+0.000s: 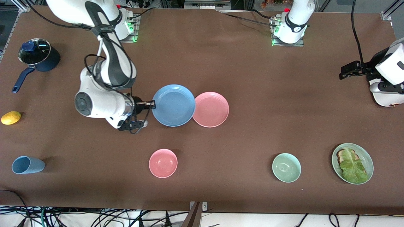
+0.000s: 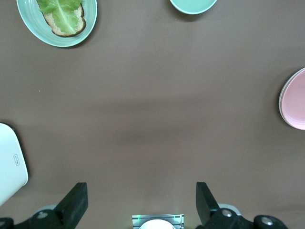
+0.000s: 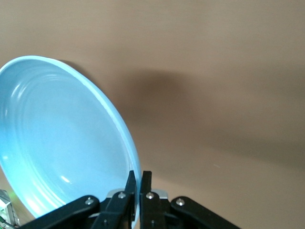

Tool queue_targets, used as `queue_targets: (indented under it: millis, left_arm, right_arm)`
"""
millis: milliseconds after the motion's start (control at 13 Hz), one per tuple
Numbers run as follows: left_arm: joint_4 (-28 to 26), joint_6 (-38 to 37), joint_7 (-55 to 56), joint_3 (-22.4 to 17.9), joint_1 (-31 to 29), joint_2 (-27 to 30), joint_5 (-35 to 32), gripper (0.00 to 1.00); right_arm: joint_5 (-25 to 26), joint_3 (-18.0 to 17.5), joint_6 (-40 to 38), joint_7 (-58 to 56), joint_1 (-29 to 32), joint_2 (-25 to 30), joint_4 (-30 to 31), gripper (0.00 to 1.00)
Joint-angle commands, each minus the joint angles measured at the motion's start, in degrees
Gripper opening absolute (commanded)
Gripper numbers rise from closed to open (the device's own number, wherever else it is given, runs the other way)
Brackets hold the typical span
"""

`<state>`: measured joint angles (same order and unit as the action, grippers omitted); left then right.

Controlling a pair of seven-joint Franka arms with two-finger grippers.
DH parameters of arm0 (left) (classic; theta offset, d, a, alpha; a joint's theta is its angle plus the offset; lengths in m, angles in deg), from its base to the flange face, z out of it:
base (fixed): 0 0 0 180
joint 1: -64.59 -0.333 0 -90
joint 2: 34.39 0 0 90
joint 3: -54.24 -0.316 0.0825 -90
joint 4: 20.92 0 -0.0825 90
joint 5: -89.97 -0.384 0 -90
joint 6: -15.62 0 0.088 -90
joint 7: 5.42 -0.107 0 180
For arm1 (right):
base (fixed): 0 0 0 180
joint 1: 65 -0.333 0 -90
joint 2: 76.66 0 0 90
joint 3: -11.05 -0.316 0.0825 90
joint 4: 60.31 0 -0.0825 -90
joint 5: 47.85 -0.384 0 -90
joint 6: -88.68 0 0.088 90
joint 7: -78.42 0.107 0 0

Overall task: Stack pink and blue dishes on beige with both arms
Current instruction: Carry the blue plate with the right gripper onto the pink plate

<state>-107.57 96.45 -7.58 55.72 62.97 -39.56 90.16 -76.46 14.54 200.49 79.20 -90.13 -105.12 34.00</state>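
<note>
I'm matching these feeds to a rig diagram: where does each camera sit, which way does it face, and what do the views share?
Front view: high across the table, facing both arm bases; shows the right gripper shut on the blue plate, beside the pink plate, and the left gripper waiting open.
Left wrist view: looks down over its open fingers at bare table, lettuce-toast plate.
Right wrist view: looks along shut fingers pinching the blue plate's rim.
Shared: front and right wrist show the blue plate; front and left wrist, the pink plate.

Plate (image 1: 173, 105) rim pinched between right gripper (image 1: 152, 104) fingers (image 3: 130, 196), second plate (image 1: 210, 109) just beside it, left gripper (image 2: 139, 202) well apart
</note>
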Motion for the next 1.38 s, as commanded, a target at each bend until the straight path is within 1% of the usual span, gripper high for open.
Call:
queue_targets:
  millis: [0, 154, 231, 385, 462, 846, 1077, 1154, 1231, 1308]
  left_arm:
    - [0.9, -0.3, -1.2, -0.2, -0.1, -0.4, 0.9, 1.00]
    - [0.9, -0.3, -1.2, -0.2, -0.1, -0.4, 0.9, 1.00]
    - [0.9, -0.3, -1.2, -0.2, -0.1, -0.4, 0.9, 1.00]
    - [0.9, -0.3, -1.2, -0.2, -0.1, -0.4, 0.9, 1.00]
    - [0.9, -0.3, -1.2, -0.2, -0.1, -0.4, 0.9, 1.00]
    - [0.9, -0.3, -1.2, -0.2, -0.1, -0.4, 0.9, 1.00]
    - [0.9, -0.3, -1.2, -0.2, -0.1, -0.4, 0.9, 1.00]
    - [0.9, -0.3, -1.2, -0.2, -0.1, -0.4, 0.9, 1.00]
    - [0.9, -0.3, -1.2, -0.2, -0.1, -0.4, 0.9, 1.00]
    - [0.9, -0.3, -1.2, -0.2, -0.1, -0.4, 0.8, 1.00]
  right_arm:
    - [-1.7, 0.1, 5.2, 0.9, -4.9, -2.9, -1.6, 0.00]
    - [-1.7, 0.0, 6.6, 1.0, -7.7, -4.8, -1.7, 0.00]
    - [-2.2, 0.0, 8.8, 1.0, -9.3, -5.6, -1.7, 0.00]
    - [-7.6, -0.1, 12.6, 1.8, -11.2, -8.1, -1.8, 0.00]
    - [-8.6, -0.1, 13.9, 1.8, -11.4, -9.1, -2.3, 0.00]
    - [-8.9, -0.3, 19.2, 1.9, -12.8, -12.7, -3.9, 0.00]
    - [-8.8, -0.3, 19.9, 1.8, -12.9, -13.4, -4.2, 0.00]
    - [-8.8, -0.3, 19.8, 1.8, -12.9, -13.4, -4.2, 0.39]
    - [-8.4, -0.3, 19.7, 0.8, -13.0, -13.3, -4.2, 0.98]
    - [-8.4, -0.3, 19.6, 0.7, -13.3, -13.1, -4.2, 1.00]
